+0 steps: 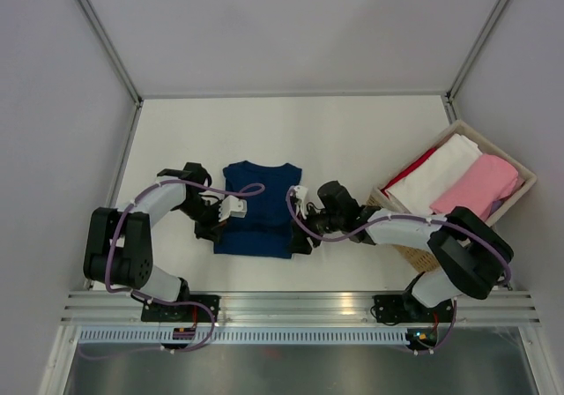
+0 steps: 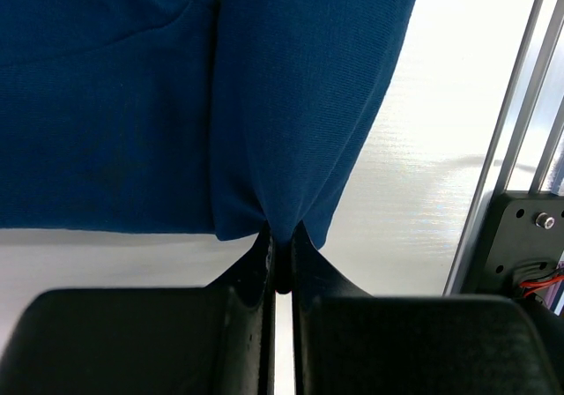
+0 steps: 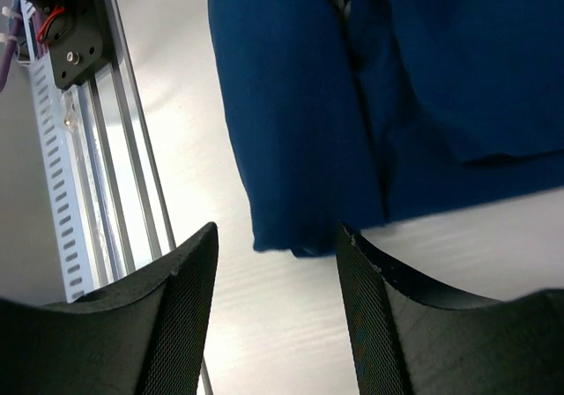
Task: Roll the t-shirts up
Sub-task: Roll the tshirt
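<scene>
A navy blue t-shirt (image 1: 257, 210) lies folded into a rectangle on the white table, between the two arms. My left gripper (image 1: 214, 226) is at its left edge. In the left wrist view the gripper (image 2: 282, 236) is shut on a pinched fold of the navy t-shirt (image 2: 300, 104). My right gripper (image 1: 301, 234) stands at the shirt's near right corner. In the right wrist view the gripper (image 3: 275, 232) is open, and the corner of the t-shirt (image 3: 388, 104) lies just beyond the fingertips, held by neither finger.
A wicker basket (image 1: 529, 179) at the right holds folded white (image 1: 436, 175), pink (image 1: 476, 188) and red (image 1: 410, 170) shirts. An aluminium rail (image 1: 300, 307) runs along the near table edge, close to the shirt's near edge. Grey walls enclose the table.
</scene>
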Robot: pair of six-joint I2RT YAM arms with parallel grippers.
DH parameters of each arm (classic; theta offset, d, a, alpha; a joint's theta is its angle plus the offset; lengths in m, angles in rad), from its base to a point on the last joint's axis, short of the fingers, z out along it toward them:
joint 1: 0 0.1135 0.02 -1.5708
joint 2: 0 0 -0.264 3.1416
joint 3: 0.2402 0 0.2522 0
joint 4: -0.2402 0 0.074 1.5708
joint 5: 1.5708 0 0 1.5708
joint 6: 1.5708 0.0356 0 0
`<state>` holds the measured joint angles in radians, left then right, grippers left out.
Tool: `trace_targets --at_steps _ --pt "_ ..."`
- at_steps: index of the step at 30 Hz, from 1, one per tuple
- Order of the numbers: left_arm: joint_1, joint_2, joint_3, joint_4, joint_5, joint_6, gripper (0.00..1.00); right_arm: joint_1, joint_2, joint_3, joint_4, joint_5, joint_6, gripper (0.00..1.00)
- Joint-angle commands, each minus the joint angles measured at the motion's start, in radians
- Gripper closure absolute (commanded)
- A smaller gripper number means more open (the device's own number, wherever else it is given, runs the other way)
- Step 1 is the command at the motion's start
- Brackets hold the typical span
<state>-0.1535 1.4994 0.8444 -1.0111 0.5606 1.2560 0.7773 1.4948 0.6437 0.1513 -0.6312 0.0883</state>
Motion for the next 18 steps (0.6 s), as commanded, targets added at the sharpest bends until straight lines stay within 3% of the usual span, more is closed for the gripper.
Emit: trace_targets --at_steps 1,3,5,6,8,9,14,18 --pt "0.003 0.012 0.022 0.017 0.039 -0.001 0.95 0.046 0.040 -0.047 0.209 0.125 0.119 0.38" --pt "0.005 0.010 0.019 0.019 0.036 -0.001 0.94 0.048 0.074 -0.049 0.269 0.143 0.157 0.39" --pt "0.005 0.007 0.016 0.019 0.030 -0.004 0.94 0.056 0.126 -0.029 0.268 0.119 0.168 0.47" --pt "0.005 0.004 0.019 0.019 0.032 -0.009 0.93 0.056 0.140 -0.027 0.274 0.102 0.180 0.64" --pt "0.009 0.002 0.024 0.025 0.032 -0.013 0.91 0.057 0.159 -0.041 0.304 0.067 0.192 0.84" --pt "0.015 -0.007 0.021 0.046 0.032 -0.039 0.87 0.057 0.156 -0.048 0.310 0.067 0.205 0.99" --pt "0.029 -0.016 0.004 0.138 0.012 -0.112 0.85 -0.005 0.146 -0.105 0.428 0.025 0.312 1.00" --pt "0.043 0.025 0.033 0.161 0.015 -0.179 0.90 -0.046 0.217 -0.082 0.436 -0.048 0.344 1.00"
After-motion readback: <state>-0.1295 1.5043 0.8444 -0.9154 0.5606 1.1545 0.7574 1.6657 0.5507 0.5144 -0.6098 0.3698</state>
